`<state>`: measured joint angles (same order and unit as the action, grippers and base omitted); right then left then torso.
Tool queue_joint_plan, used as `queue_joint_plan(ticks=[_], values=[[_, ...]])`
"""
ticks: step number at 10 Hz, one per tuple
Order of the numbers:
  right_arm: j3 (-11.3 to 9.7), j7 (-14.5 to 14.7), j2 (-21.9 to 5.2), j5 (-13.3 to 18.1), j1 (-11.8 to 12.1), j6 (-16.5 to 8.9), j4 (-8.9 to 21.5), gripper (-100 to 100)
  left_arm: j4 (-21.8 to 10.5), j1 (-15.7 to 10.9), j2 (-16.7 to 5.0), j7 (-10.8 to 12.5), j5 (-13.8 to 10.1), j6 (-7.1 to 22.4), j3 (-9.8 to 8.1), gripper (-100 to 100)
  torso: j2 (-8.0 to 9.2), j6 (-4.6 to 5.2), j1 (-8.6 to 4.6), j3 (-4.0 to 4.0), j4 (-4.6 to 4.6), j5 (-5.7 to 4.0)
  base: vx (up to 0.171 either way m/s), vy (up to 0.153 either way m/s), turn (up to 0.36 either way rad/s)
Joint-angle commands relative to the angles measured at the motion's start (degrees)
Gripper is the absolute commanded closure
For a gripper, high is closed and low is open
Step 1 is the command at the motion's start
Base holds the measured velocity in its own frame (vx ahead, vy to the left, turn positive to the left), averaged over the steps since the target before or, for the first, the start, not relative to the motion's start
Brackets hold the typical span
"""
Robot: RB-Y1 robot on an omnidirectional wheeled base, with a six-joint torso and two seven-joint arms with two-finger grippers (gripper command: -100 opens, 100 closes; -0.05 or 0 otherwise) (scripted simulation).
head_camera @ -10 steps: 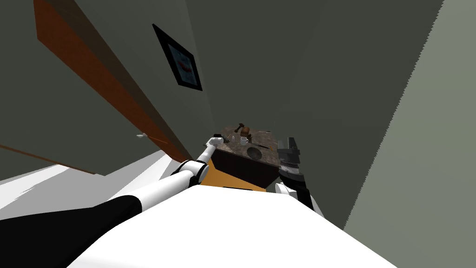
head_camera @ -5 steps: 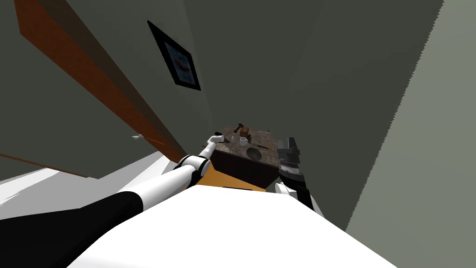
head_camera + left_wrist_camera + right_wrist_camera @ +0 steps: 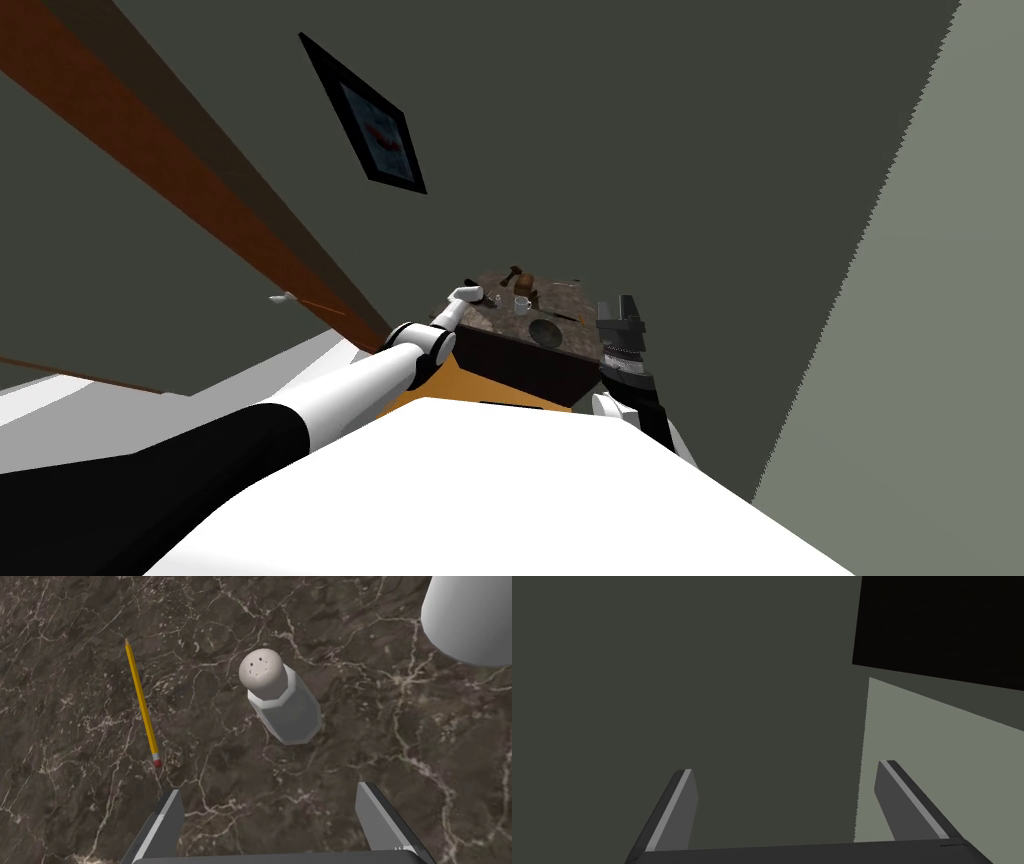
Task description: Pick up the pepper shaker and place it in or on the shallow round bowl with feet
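- The left gripper hovers over the table top, its two blades spread wide with nothing between them.
- The pepper shaker stands upright just ahead of it, almost on the line midway between the blades and touching neither.
- By my judgement the step in hand is the final approach for the grasp. It would go best by advancing along the present line until the blades flank the faceted body below the cap, and shutting only then — flat sides give a surer hold than the rounded cap.
- A pencil lies near one blade's path, and a white cup stands off to the other side; neither should be nudged.
- The shaker has a pale domed cap with a few small dark holes and a smooth, grey, many-sided body.
- The pencil is thin and yellow, its red eraser end toward the gripper.
- The table top is dark brown stone with pale veins — flat and hard.
- The bowl is dark, round and shallow, well apart from the shaker; its feet are too small to tell.
- The right gripper is raised beside the table, blades wide apart and empty.
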<state>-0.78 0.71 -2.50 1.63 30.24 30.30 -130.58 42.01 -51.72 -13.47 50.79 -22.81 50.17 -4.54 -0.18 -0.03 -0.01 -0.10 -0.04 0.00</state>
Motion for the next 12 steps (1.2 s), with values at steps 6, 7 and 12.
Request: queue_joint_plan(ticks=[6, 7, 12], values=[[0.0, 0.0, 0.0, 0.0, 0.0, 0.0, 0.0, 0, -9.8, -6.9, -0.9, 2.6, -1.4, 6.8, -1.35, -100, 0.04, -0.02, -0.01, 0.01, -0.01, 0.01, 0.046, 0.005, -0.039], [0.0, 0.0, 0.0, 0.0, 0.0, 0.0, 0.0, 0, -10.4, -6.9, -0.9, 2.6, -1.4, 6.8, -1.35, -100, 0.03, 0.0, -0.02, 0.01, 0.0, 0.0, 0.038, 0.005, -0.033], [0.0, 0.0, 0.0, 0.0, 0.0, 0.0, 0.0, 0, -17.7, -11.9, -1.9, 4.2, -2.3, 11.4, -2.5, -100, -0.06, -0.02, -0.02, -0.05, -0.03, 0.0, 0.06, 0.004, -0.048]])
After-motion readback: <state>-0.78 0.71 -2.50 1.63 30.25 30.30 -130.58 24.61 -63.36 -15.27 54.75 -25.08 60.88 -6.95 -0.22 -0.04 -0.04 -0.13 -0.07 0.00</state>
